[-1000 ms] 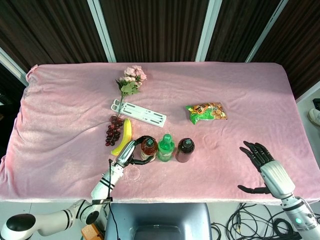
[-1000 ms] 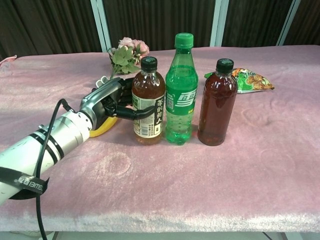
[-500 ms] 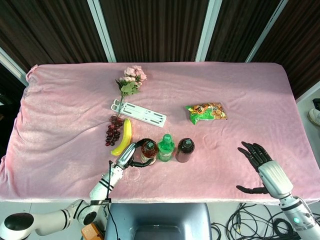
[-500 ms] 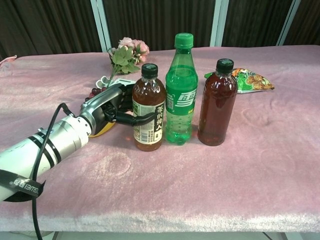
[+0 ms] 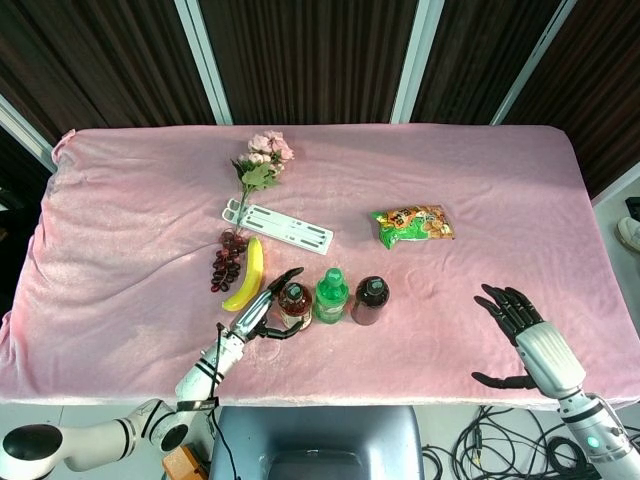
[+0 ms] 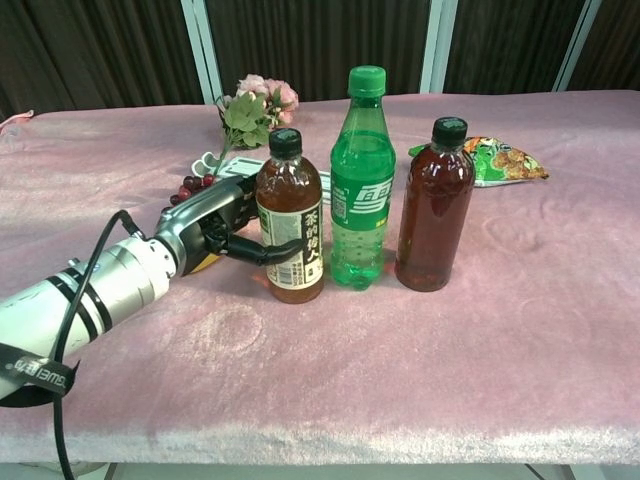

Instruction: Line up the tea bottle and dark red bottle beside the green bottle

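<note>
The three bottles stand in a row near the table's front edge. The tea bottle (image 5: 295, 298) (image 6: 290, 230) with its black cap is leftmost and leans slightly left. The green bottle (image 5: 331, 293) (image 6: 362, 190) is in the middle, upright. The dark red bottle (image 5: 370, 298) (image 6: 435, 210) is on the right, upright. My left hand (image 5: 262, 312) (image 6: 215, 225) lies just left of the tea bottle with fingers spread around it; one finger touches its front label. My right hand (image 5: 520, 325) hovers open at the front right, holding nothing, well clear of the bottles.
Behind the left hand lie a banana (image 5: 246, 275) and dark grapes (image 5: 227, 262). Further back are a white strip (image 5: 280, 227) and pink flowers (image 5: 262, 160). A green snack bag (image 5: 412, 223) lies behind the dark red bottle. Pink cloth (image 5: 480, 200) covers the table.
The left hand's fingers have loosened from a wrap around the tea bottle and spread. The tea bottle's top has tipped slightly left. The right hand barely shifted.
</note>
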Robot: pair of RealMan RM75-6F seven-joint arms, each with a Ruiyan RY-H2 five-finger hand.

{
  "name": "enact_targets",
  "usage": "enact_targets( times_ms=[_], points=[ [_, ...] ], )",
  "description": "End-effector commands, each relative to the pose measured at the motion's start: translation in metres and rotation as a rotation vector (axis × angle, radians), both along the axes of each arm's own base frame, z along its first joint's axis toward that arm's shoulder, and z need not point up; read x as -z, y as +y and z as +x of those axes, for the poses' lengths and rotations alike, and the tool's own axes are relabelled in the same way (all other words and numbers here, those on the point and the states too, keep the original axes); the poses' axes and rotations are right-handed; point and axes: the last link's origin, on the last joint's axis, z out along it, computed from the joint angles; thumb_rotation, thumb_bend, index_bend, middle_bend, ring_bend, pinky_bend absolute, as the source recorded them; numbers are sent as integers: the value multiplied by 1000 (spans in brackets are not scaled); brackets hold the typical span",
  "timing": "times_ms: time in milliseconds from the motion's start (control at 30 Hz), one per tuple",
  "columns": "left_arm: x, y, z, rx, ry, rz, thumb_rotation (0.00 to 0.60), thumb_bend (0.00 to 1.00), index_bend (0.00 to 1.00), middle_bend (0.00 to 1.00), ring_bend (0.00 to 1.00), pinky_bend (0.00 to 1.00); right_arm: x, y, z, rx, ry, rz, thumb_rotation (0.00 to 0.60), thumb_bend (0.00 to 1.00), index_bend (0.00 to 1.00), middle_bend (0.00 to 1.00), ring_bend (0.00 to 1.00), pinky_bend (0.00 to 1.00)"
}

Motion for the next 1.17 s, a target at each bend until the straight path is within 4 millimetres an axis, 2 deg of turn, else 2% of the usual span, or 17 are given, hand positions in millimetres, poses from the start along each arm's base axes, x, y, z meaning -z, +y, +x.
enact_targets(
  times_ms=[33, 200, 300, 400, 467, 500, 567, 633, 667, 733, 867, 1000, 1167],
  points=[
    [-5, -3, -3, -5, 1, 50, 600, 332, 0, 0, 0, 0, -1, 0, 1, -7, -4, -8, 600, 230, 0, 0, 0, 98],
    [-21, -10, -13, 4, 3, 102, 600, 332, 0, 0, 0, 0, -1, 2, 1, -14, -4, -10, 600, 232, 0, 0, 0, 98],
    [-44, -18, -32, 29, 31, 173, 600, 322, 0, 0, 0, 0, -1, 3, 2, -20, -6, -13, 600, 232, 0, 0, 0, 98],
    [-82, -32, -62, 56, 73, 277, 600, 316, 0, 0, 0, 0, -2, 5, 2, -23, -5, -14, 600, 230, 0, 0, 0, 98],
    [-118, -45, -91, 69, 142, 376, 600, 315, 0, 0, 0, 0, -3, 6, 1, -20, 1, -19, 600, 232, 0, 0, 0, 98],
    [-135, -53, -105, 77, 195, 421, 600, 315, 0, 0, 0, 0, -4, 7, 1, -16, 7, -24, 600, 231, 0, 0, 0, 98],
    [-174, -79, -145, 72, 427, 486, 600, 315, 0, 0, 0, 0, -5, 8, -2, 10, 39, -36, 600, 232, 0, 0, 0, 96],
    [-210, -115, -179, -15, 691, 474, 600, 320, 0, 0, 0, 0, -8, 8, -6, 56, 93, -51, 600, 229, 0, 0, 0, 84],
    [-223, -130, -188, -69, 787, 467, 600, 323, 0, 0, 0, 0, -9, 7, -8, 80, 119, -60, 600, 230, 0, 0, 0, 77],
    [-241, -153, -193, -191, 877, 514, 600, 333, 0, 0, 0, 0, -11, 5, -10, 131, 174, -89, 600, 232, 0, 0, 0, 63],
    [-247, -172, -201, -269, 928, 596, 600, 355, 0, 0, 0, 0, -10, 1, -11, 198, 256, -126, 600, 230, 0, 0, 0, 55],
    [-248, -174, -196, -248, 897, 640, 600, 361, 0, 0, 0, 0, -7, 0, -8, 222, 281, -132, 600, 232, 0, 0, 0, 53],
    [-241, -173, -195, -220, 905, 600, 600, 361, 0, 0, 0, 0, -7, 2, -6, 209, 277, -122, 600, 230, 0, 0, 0, 53]
  ],
)
